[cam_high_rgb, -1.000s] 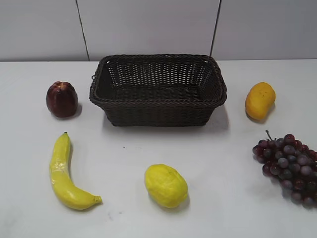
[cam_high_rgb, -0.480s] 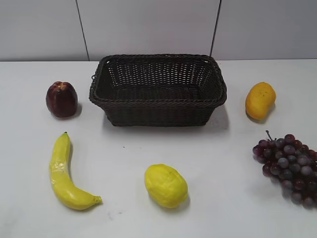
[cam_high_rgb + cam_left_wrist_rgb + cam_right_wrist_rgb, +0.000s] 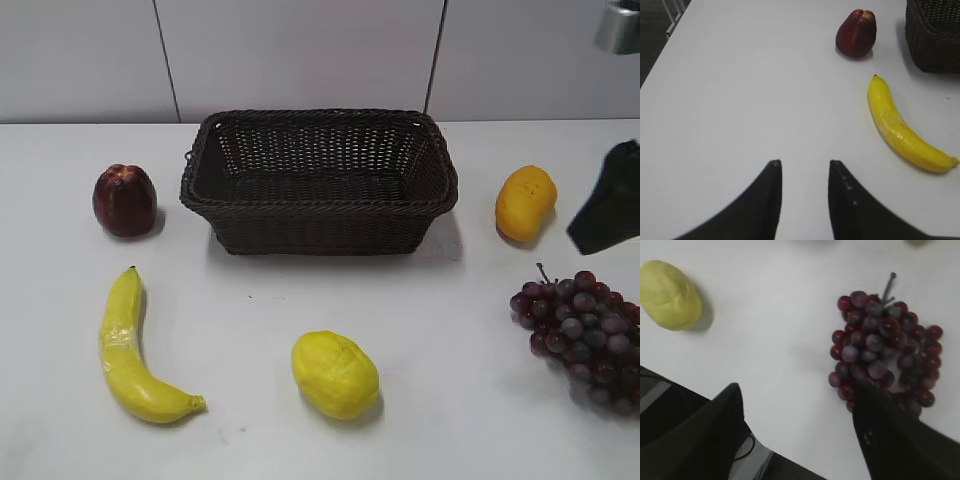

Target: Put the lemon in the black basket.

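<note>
Though half off-frame, right gripper (image 3: 607, 200) agape.

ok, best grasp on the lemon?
Take the lemon from above, across its narrow middle. It lies on its side on the table, long axis slanting from upper left to lower right in the exterior view, with free space on every side. The open right gripper is probably nearer.

White table (image 3: 260, 300): black basket (image 3: 318, 180), lemon (image 3: 335, 374), banana (image 3: 135, 350), dk red fruit (image 3: 125, 200), orange-yellow fruit (image 3: 525, 203), grapes (image 3: 585, 335).
</note>
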Available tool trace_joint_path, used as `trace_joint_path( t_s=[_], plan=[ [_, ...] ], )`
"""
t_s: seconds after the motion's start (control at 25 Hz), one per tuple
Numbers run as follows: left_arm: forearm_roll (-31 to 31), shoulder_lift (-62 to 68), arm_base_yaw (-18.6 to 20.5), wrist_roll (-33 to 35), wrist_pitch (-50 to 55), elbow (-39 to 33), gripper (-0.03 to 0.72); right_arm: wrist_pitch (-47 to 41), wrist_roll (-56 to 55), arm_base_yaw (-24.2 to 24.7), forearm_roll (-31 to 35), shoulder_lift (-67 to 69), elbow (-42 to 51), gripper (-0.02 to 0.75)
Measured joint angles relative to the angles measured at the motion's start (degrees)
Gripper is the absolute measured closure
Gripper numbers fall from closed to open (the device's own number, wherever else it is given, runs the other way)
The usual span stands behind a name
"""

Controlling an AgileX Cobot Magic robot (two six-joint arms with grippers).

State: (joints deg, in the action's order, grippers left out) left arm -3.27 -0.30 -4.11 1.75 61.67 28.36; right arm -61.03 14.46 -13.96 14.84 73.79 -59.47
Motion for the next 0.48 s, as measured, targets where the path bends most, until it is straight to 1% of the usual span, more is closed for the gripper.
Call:
trace_joint_path(
  t_s=[0.2,0.48],
  plan=[
    [0.0,0.0,0.0,0.0,0.0,0.0,0.451,4.6,-2.8,-10.5,0.1,6.0,-0.2,0.221],
    [0.0,0.0,0.0,0.0,0.0,0.0,0.451,8.8,-6.2,-21.0,0.2,15.1,-1.9,0.221]
  ],
)
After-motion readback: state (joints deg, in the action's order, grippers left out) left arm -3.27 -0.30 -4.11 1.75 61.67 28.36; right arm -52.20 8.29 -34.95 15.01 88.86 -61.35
